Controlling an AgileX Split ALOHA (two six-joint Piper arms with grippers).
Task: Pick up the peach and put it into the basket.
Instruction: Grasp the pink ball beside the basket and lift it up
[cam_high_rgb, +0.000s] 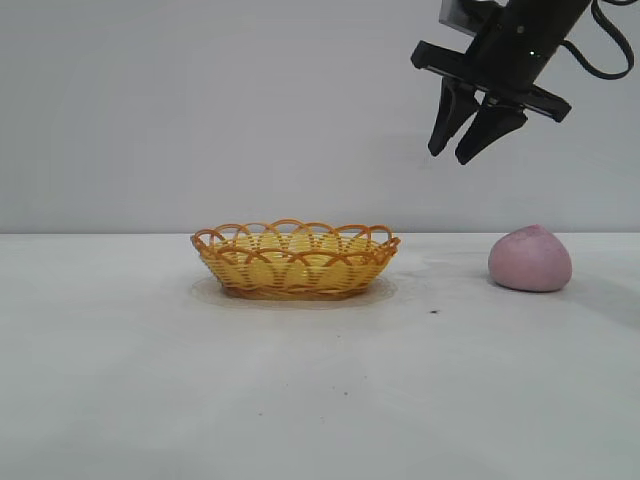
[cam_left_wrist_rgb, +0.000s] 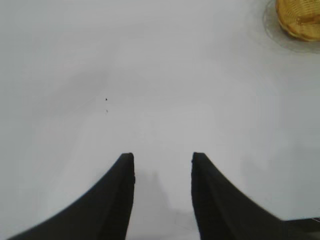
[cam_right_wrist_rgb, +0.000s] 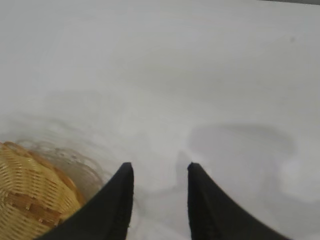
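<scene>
The pale pink peach (cam_high_rgb: 530, 259) rests on the white table at the right. The yellow wicker basket (cam_high_rgb: 295, 260) with an orange-brown looped rim stands in the middle, empty as far as I can see. My right gripper (cam_high_rgb: 449, 155) hangs open and empty high above the table, between basket and peach, up and left of the peach. In the right wrist view its gripper (cam_right_wrist_rgb: 160, 167) is over bare table with the basket (cam_right_wrist_rgb: 30, 197) at one corner; the peach is out of that view. My left gripper (cam_left_wrist_rgb: 163, 157) is open over bare table, with the basket (cam_left_wrist_rgb: 300, 17) far off.
The white table (cam_high_rgb: 320, 400) runs across the whole exterior view, with a plain grey wall behind. A small dark speck (cam_high_rgb: 434, 311) lies on the table in front of the peach.
</scene>
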